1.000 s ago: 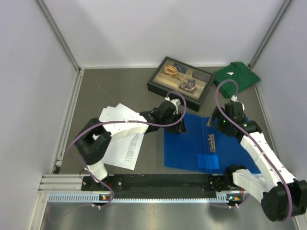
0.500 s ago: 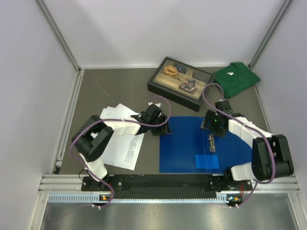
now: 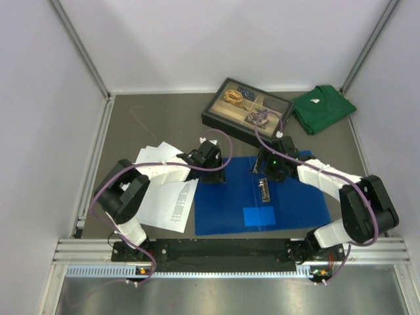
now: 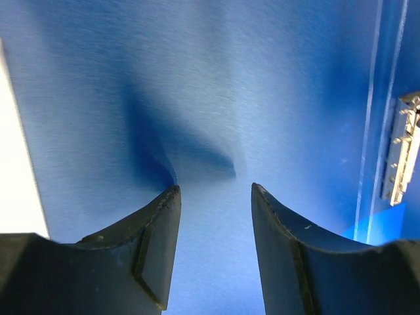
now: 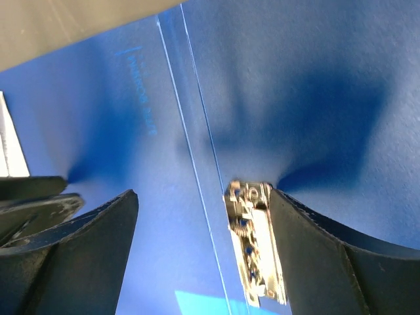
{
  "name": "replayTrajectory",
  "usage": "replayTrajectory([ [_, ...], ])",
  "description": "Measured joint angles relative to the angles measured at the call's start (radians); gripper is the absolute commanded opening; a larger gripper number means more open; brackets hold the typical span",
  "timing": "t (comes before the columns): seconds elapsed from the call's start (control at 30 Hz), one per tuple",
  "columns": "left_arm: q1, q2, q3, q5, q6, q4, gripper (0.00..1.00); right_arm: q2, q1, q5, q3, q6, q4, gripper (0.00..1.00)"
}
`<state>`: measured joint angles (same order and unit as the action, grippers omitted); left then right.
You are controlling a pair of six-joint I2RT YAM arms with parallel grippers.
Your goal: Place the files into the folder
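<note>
The blue folder (image 3: pixel 295 197) lies open and flat on the table, with a metal clip (image 3: pixel 264 189) along its spine and a lighter blue patch (image 3: pixel 257 216) near the front. White files (image 3: pixel 164 197) lie spread just left of it. My left gripper (image 3: pixel 215 172) is open, its tips down on the folder's left leaf (image 4: pixel 230 79), with nothing between the fingers (image 4: pixel 164 216). My right gripper (image 3: pixel 265 172) is open too and wider, tips on the folder (image 5: pixel 295 79) at the spine. The metal clip (image 5: pixel 252 243) sits against the inside of its right finger (image 5: pixel 308 243).
A black-framed compartment tray (image 3: pixel 214 119) stands behind the folder. A folded green shirt (image 3: pixel 323 107) lies at the back right. A white sheet edge (image 4: pixel 20 170) shows beside the folder in the left wrist view. Walls close in the table on three sides.
The folder has slid left toward the files, with both grippers moving left on it. The right arm has moved left with the spine.
</note>
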<state>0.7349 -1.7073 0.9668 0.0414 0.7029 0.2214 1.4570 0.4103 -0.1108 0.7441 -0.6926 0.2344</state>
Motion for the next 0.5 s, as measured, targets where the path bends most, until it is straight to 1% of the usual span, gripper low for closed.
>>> replayTrajectory([
  [0.17,0.013,-0.030,0.023,0.041,0.001,-0.003,0.51,-0.103,-0.035,0.021,-0.019,-0.005,0.065,0.81],
  [0.27,0.016,-0.050,0.042,0.047,0.000,-0.008,0.52,-0.159,-0.130,0.018,-0.071,0.001,0.057,0.80],
  [0.33,0.022,-0.063,0.060,0.043,-0.006,-0.005,0.54,-0.168,-0.197,0.013,-0.120,0.011,0.051,0.79],
  [0.4,0.044,-0.082,0.093,0.026,-0.019,0.007,0.56,-0.166,-0.238,0.002,-0.142,0.024,0.063,0.78],
  [0.5,0.098,-0.117,0.159,0.011,-0.016,0.040,0.55,-0.181,-0.219,-0.019,-0.144,0.046,0.099,0.78],
])
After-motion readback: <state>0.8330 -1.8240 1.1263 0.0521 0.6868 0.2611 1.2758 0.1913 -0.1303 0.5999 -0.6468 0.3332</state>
